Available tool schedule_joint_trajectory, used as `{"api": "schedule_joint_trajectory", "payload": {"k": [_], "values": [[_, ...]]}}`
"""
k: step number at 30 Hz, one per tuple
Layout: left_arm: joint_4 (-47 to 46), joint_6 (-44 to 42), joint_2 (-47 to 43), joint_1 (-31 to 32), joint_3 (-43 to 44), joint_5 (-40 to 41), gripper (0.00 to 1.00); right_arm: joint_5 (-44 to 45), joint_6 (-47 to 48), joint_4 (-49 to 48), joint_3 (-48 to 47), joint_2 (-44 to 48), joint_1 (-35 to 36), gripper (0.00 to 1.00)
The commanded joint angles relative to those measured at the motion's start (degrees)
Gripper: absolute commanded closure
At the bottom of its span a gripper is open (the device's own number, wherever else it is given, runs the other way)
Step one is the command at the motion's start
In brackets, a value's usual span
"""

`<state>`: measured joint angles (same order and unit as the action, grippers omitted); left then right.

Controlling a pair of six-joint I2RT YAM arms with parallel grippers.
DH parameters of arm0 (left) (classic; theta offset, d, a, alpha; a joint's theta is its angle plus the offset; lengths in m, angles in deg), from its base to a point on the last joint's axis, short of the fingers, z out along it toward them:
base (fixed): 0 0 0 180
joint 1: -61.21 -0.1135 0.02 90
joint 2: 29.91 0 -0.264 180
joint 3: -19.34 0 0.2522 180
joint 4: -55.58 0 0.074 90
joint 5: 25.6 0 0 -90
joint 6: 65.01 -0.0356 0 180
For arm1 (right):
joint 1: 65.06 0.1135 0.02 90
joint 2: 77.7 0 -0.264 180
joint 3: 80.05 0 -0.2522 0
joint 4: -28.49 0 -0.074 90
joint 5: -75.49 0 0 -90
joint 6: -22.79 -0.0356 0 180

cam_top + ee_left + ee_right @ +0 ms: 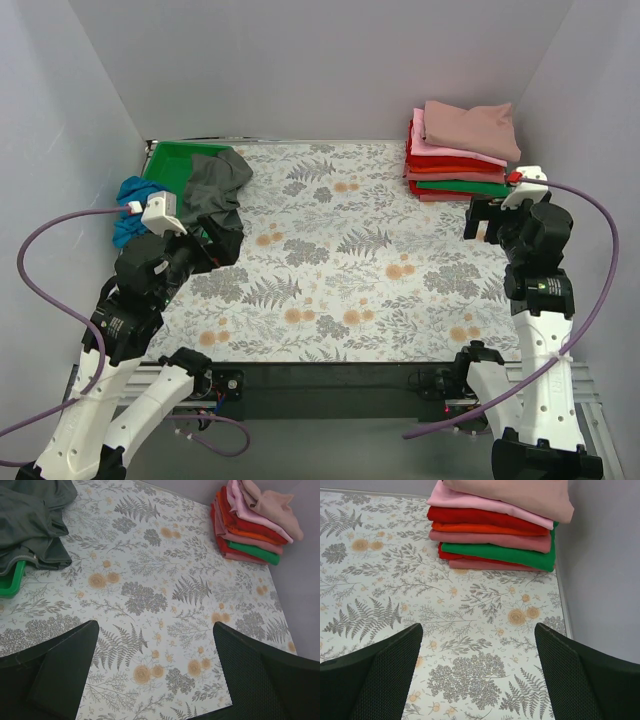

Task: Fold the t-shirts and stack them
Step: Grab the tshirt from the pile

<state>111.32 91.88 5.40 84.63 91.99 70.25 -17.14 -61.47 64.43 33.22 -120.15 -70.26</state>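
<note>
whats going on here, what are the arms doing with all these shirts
Two robot arms are folding and stacking t-shirts. A stack of folded shirts sits in the far right corner, with a dusty rose shirt on top. The right gripper hovers open and empty just in front of it. The left gripper is also open and empty, near the green tray at the far left. A dark grey shirt lies crumpled over the tray's edge and a blue shirt is bunched beside it, both not yet folded.

The grey t-shirt [212, 185] covers much of the green tray [180, 158] at the far left corner. The left arm [140, 275] hides part of the blue t-shirt [128, 192] at the left edge.
</note>
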Motion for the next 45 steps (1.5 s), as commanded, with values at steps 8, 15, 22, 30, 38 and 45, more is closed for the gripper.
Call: {"api": "schedule_joint_trajectory", "payload": {"k": [8,15,22,30,38,45], "values": [[-1.6,2.5,2.0,-0.1,0.3,10.4,0.02,-17.6,5.9,-4.2,4.5,-0.5,-0.3,0.02],[-6.1,5.3,13.5,-4.9,1.8,11.4,0.02,-35.9,13.6,-4.2,13.3,-1.8,-0.7,0.02],[-16.5,14.9,29.6,-33.5,2.0,-19.2,0.02,-40.8,17.0,-7.6,22.2,-0.3,-1.6,0.02],[-20.8,0.8,55.7,-34.6,16.1,-27.3,0.19,-42.7,17.8,-7.8,22.7,-0.2,-2.1,0.02],[-9.1,-9.1,73.8,-29.3,31.4,-17.3,0.29,-43.8,17.6,-7.8,22.4,-0.7,-2.2,0.02],[-2.3,-10.5,80.4,-25.1,38.0,-4.8,0.74,-43.9,17.5,-7.8,22.5,-0.7,-2.4,0.01]]}}
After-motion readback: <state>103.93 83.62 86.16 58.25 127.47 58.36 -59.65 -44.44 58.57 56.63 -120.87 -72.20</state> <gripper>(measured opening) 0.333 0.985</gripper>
